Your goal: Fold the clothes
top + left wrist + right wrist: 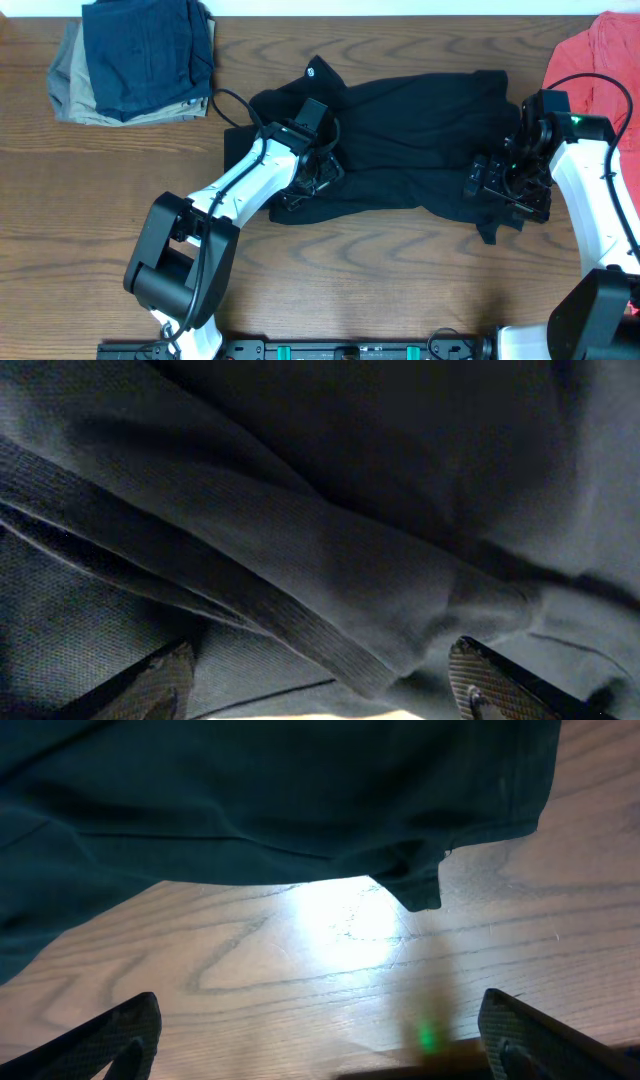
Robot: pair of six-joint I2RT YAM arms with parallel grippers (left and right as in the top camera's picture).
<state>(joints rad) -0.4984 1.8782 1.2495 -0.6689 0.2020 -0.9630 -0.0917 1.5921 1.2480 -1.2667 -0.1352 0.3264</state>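
The black shirt (410, 140) lies spread and rumpled across the middle of the table, a small white logo mark (310, 70) near its top left. My left gripper (305, 180) sits low over the shirt's left part; in the left wrist view its fingers (325, 685) are open, with a ribbed fold of black fabric (330, 610) between and above them. My right gripper (500, 185) hovers at the shirt's lower right edge. In the right wrist view its fingers (325, 1040) are open over bare wood, the shirt's hem (300, 810) just ahead.
Folded navy and khaki garments (140, 55) lie stacked at the back left. A coral-red shirt (600, 60) lies at the back right corner beside my right arm. The wooden table (400, 280) shows bare in front of the shirt.
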